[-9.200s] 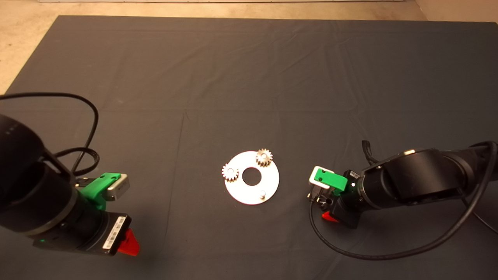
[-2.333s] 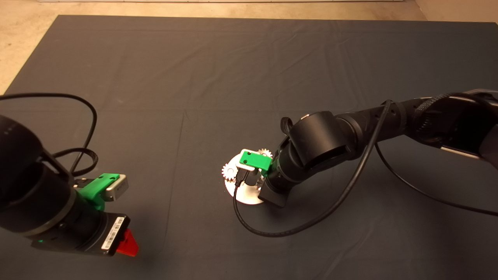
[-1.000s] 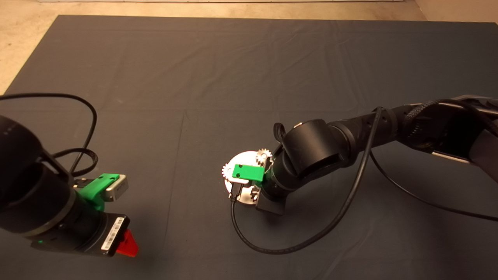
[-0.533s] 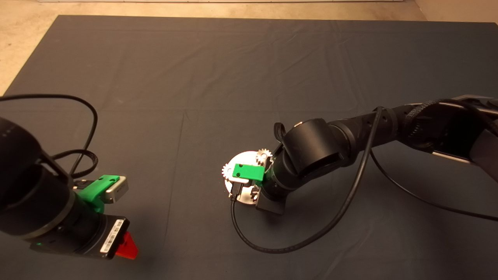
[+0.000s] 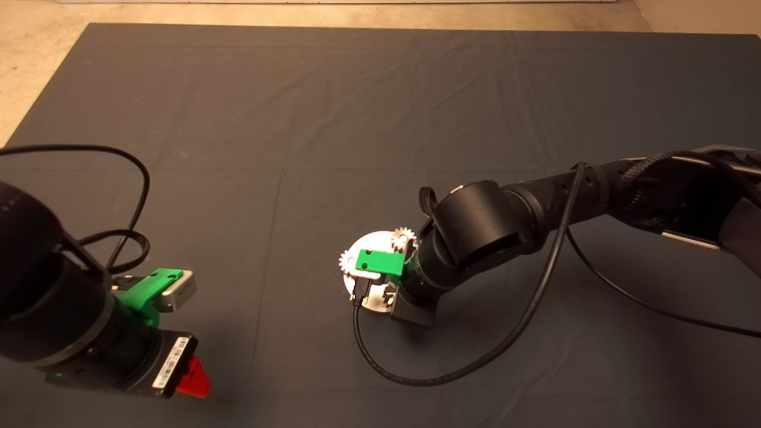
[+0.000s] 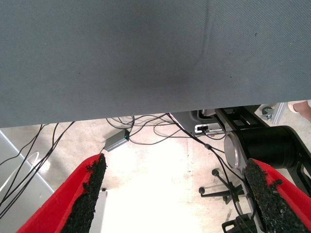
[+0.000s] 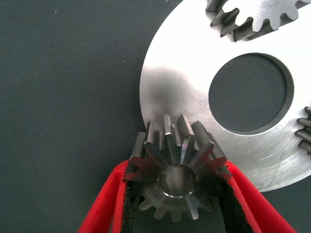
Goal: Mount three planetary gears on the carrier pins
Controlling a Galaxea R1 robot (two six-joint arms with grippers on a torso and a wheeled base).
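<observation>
Two planetary gears (image 5: 404, 239) are seen seated on the round silver plate (image 5: 373, 245) at the mat's (image 5: 357, 119) middle from above, with the right gripper (image 5: 389, 294) lowered over the plate's near edge; the left gripper (image 5: 190, 375) is parked at lower left. Its fingers (image 6: 92, 194) are spread apart, nothing between them. At the right wrist, a third gear (image 7: 177, 174) is clamped between the pads, over the plate's rim; its bore appears empty.

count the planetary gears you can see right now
3. One gear is gripped between the right gripper's fingers at the carrier plate's edge. Two more sit on the plate: one on its left side, one at its far edge, both partly hidden.
</observation>
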